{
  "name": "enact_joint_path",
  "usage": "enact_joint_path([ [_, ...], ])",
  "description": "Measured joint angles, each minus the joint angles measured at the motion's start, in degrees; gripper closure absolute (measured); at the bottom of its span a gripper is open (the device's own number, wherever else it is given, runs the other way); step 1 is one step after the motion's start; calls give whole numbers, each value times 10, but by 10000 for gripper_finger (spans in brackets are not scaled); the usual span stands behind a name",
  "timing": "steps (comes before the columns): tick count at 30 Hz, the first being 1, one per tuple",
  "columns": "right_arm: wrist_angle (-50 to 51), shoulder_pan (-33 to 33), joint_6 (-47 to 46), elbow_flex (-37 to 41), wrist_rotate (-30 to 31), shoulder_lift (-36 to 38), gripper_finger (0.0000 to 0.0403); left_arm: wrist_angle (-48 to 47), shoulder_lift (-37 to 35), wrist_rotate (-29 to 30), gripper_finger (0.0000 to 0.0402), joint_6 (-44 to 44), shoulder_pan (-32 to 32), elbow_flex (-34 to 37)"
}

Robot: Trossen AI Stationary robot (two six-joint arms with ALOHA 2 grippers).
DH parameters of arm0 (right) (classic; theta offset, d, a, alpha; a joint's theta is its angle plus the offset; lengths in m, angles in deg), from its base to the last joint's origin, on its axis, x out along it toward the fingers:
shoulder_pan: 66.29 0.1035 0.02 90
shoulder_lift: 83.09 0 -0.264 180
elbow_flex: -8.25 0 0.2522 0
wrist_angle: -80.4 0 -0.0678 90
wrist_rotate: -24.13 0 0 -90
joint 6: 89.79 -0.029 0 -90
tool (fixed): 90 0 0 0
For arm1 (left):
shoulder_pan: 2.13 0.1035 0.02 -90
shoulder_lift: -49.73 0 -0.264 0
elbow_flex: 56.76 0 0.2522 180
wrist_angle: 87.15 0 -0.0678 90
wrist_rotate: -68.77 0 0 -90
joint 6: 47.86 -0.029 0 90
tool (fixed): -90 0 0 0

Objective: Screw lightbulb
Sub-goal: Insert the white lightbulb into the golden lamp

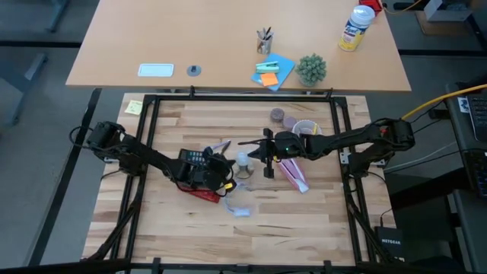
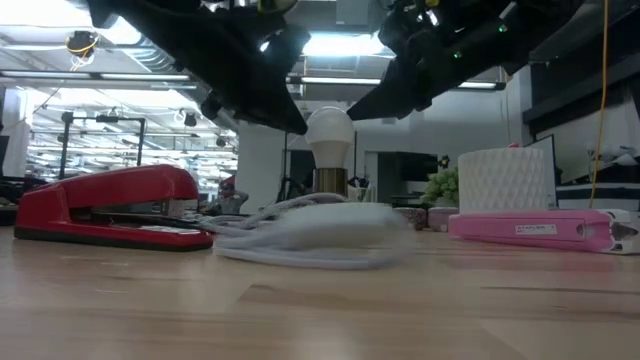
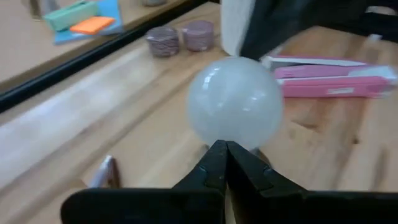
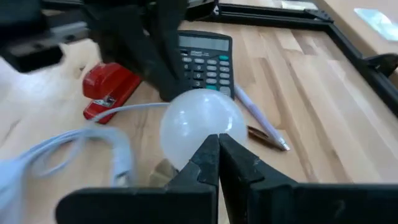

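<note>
Lightbulb: you have the small white rounded lightbulb (image 1: 243, 161) standing upright near the middle of the pale wooden table (image 1: 190, 228), its metallic screw end down; in the low view the lightbulb (image 2: 329, 130) rises above a coiled white cable (image 2: 310, 232).
Left gripper: your left gripper (image 3: 225, 149) has its two dark fingers pressed together, and they pinch nothing. Seen from the left wrist, the lightbulb (image 3: 235, 102) sits just past the fingertips, very close; you cannot tell from these views whether they touch.
Right gripper: your right gripper (image 4: 218, 140) is also pressed together with nothing between its fingers. From the right wrist, the lightbulb (image 4: 202, 127) lies right ahead of the tips, again too close to tell touch from gap.
Arms: in the high view the left gripper (image 1: 228, 169) comes at the bulb from one side and the right gripper (image 1: 257, 156) from the other, so the bulb stands between them.
Nearby on your left side: a red metal stapler (image 2: 110, 205) and a dark desk calculator (image 4: 205, 59) lie beside the left arm.
Nearby on your right side: a flat pink case (image 2: 545, 226) lies near the right arm, with a white textured cup-like cylinder (image 2: 505, 180) just behind it.
</note>
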Motion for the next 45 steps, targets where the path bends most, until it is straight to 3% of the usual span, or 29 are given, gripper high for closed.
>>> enact_joint_path([
  [8,0,9,-28,0,-52,-1,395,6,1,11,401,-3,30,-1],
  [17,-24,40,-19,0,-17,7,395,5,-5,42,401,-37,45,-1],
  [26,-21,45,-24,0,-14,77,395,15,-66,49,401,-95,40,-1],
  [31,-20,67,-14,0,18,105,395,22,-103,13,401,-131,35,-1],
  [39,-3,51,67,0,174,100,395,53,-105,-116,401,-95,1,-1],
  [45,5,13,56,0,172,56,395,56,-62,-120,401,-66,-20,-1],
])
